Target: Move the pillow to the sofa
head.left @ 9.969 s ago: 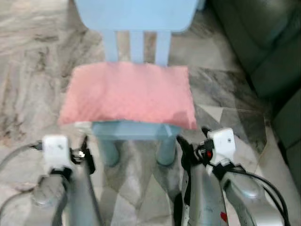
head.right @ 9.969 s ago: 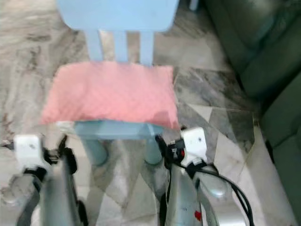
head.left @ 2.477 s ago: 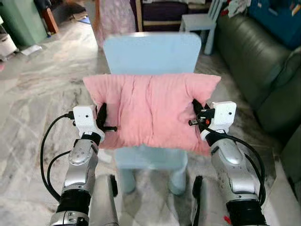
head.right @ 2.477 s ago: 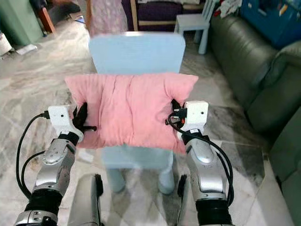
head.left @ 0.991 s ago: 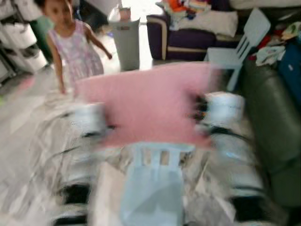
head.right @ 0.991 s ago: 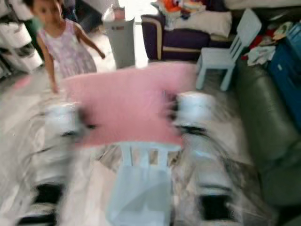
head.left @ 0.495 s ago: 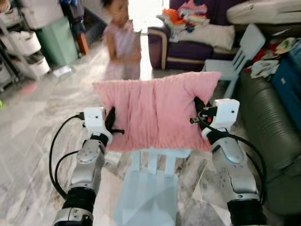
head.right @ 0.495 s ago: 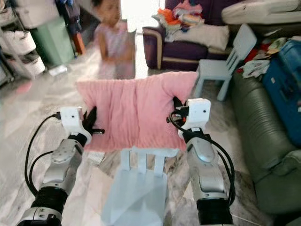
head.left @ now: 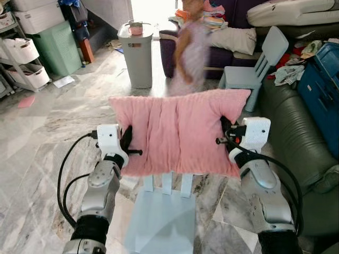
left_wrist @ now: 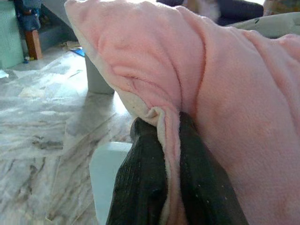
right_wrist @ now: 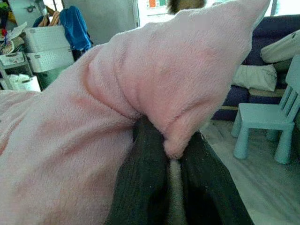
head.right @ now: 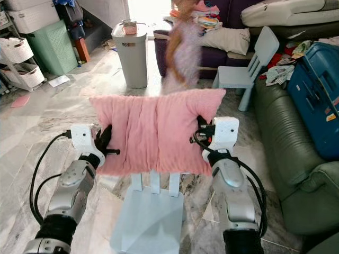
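Above light blue chair [head.left: 161,222], pink pillow [head.left: 177,132] pinched by left gripper [head.left: 126,138], right gripper [head.left: 226,127], apparently airborne

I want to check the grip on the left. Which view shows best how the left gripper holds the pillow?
The left wrist view: both fingers pinch the pillow edge between them. The eye views show the left gripper at the pillow's side, from farther off.

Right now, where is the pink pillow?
In the eye views, the pink pillow hangs in the air above the light blue chair, pinched between the left gripper and the right gripper.
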